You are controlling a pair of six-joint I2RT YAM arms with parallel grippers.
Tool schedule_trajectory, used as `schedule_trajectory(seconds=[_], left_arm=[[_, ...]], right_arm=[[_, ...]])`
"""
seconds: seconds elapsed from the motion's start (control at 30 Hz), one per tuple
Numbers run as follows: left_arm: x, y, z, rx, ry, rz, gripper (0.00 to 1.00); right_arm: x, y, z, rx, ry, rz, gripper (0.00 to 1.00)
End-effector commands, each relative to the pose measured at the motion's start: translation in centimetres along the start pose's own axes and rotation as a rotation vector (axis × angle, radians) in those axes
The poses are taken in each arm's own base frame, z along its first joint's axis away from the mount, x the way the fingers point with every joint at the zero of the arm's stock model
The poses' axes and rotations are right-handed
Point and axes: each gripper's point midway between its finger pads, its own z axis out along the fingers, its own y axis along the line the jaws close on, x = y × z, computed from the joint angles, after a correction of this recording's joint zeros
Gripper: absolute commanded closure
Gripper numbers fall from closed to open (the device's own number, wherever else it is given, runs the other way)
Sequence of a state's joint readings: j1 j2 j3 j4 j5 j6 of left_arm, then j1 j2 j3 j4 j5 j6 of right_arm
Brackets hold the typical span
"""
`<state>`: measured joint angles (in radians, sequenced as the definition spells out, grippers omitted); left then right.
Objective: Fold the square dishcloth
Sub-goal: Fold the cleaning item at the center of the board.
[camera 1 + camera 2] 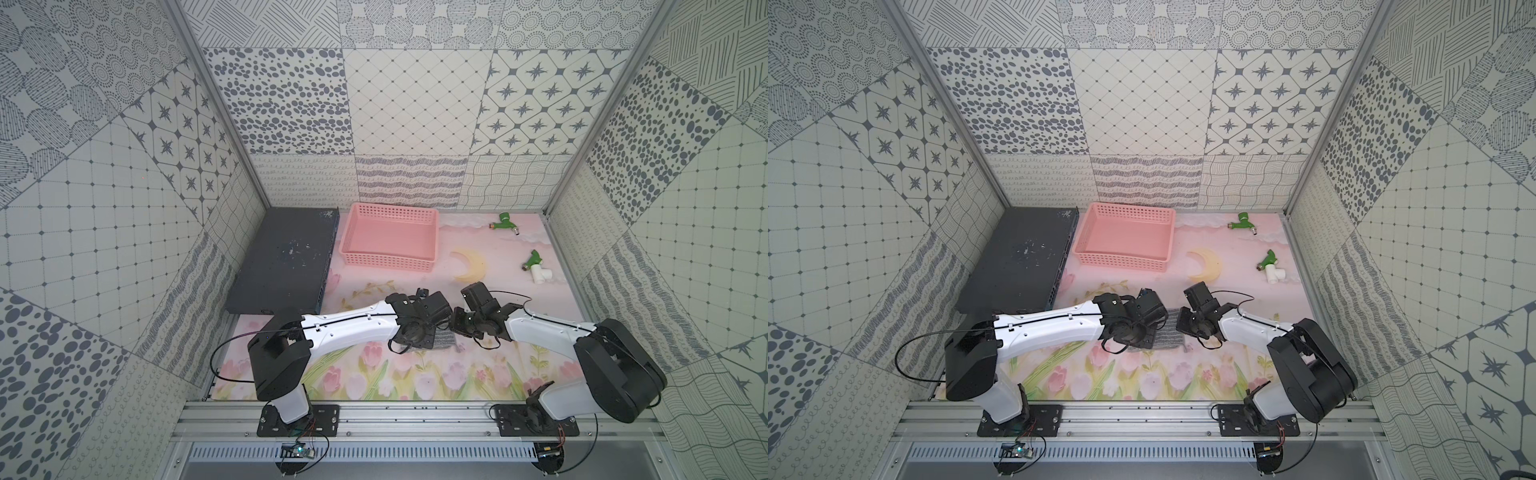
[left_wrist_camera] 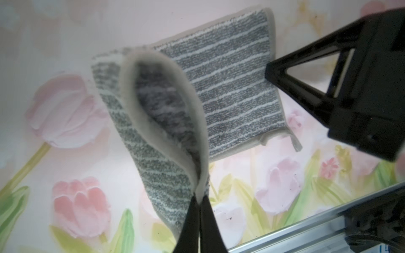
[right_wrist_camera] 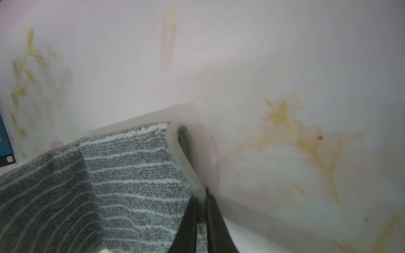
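Pinching one square dishcloth (image 2: 230,87), both left end effector (image 2: 199,200) and right end effector (image 3: 202,198), one basket (image 1: 388,266), two taps (image 1: 505,221) (image 1: 535,266)

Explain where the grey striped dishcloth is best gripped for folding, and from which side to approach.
Pinch the hem near a corner, coming from above at the outer side. The dishcloth is thin and limp on the mat, so only its edge lets jaws close around it; the left gripper and right gripper both pinch it there.

Rough terry dishcloth (image 2: 230,87), matt plastic basket (image 1: 388,261)
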<state>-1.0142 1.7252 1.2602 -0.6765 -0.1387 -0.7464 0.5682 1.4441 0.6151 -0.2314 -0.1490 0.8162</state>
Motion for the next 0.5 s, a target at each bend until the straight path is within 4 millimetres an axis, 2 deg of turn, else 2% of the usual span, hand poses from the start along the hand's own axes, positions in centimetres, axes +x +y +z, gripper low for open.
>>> schedule_trajectory(seconds=[0.0, 0.17, 0.47], left_arm=[[-0.4, -4.7, 0.3, 0.185, 0.028, 0.034, 1.0], [-1.1, -5.9, 1.1, 0.205, 0.034, 0.028, 1.0], [-2.3, -6.4, 2.5, 0.247, 0.045, -0.074, 1.0]], right_arm=[[0.5, -0.1, 0.0, -0.012, 0.006, 0.01, 0.87], [0.4, 0.2, -0.2, -0.026, -0.001, 0.014, 0.87], [0.1, 0.4, -0.7, -0.04, -0.023, 0.017, 0.87]])
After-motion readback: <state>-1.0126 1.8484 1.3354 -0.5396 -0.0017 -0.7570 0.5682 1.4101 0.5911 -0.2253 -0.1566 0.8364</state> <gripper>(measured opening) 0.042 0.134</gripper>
